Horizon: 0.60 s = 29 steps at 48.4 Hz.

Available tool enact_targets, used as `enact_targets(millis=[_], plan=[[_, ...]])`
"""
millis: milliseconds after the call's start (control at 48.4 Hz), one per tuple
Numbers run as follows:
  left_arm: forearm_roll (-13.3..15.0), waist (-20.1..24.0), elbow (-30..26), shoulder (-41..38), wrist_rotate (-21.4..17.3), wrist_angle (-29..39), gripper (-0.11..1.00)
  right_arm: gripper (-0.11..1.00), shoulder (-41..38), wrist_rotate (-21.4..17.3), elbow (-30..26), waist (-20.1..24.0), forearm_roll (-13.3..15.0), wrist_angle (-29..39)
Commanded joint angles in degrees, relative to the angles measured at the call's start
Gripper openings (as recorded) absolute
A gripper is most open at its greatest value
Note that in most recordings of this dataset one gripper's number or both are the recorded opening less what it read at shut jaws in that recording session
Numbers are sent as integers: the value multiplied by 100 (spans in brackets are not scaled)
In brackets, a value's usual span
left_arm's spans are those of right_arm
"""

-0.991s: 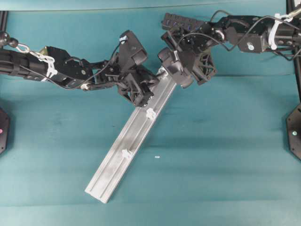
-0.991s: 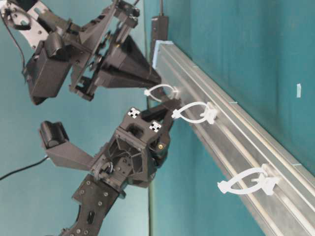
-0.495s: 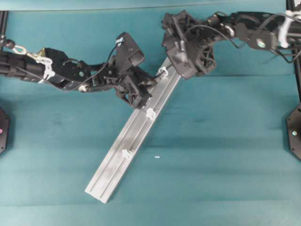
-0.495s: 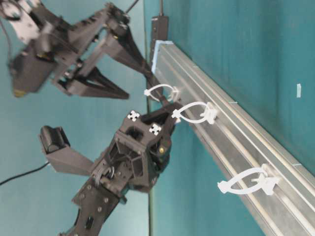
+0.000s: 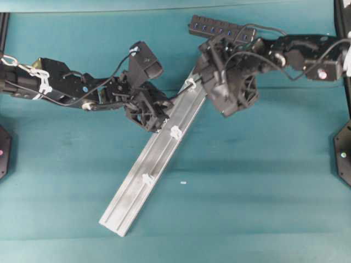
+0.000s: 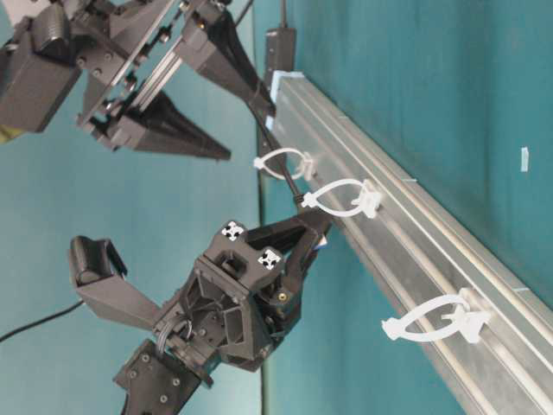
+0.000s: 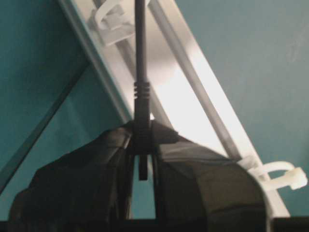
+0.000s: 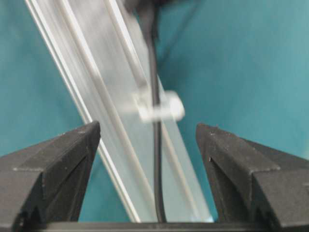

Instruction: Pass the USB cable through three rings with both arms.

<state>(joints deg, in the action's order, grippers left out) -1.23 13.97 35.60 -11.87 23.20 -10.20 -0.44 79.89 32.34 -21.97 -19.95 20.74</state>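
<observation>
Your left gripper is closed on the plug end of the USB cable, just beside the silver rail and near the second ring. From there the cable runs through the first ring toward the black hub. Your right gripper stands wide open above the rail, with the cable between its fingers but not touching them; the third ring has no cable in it.

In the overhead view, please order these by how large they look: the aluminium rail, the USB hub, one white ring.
1. aluminium rail, largest.
2. USB hub.
3. middle white ring, smallest.
</observation>
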Motion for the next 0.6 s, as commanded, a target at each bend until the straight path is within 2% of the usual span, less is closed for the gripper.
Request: enact_targets(millis=[0, 413, 578], plan=[[-26, -26, -70, 97, 9, -18, 8, 85, -79, -105, -141, 88, -18, -79], [-26, -79, -105, 132, 35, -18, 8, 84, -668, -105, -545, 316, -9, -88], [-26, -79, -141, 149, 26, -18, 8, 74, -800, -97, -598, 308, 0, -114]])
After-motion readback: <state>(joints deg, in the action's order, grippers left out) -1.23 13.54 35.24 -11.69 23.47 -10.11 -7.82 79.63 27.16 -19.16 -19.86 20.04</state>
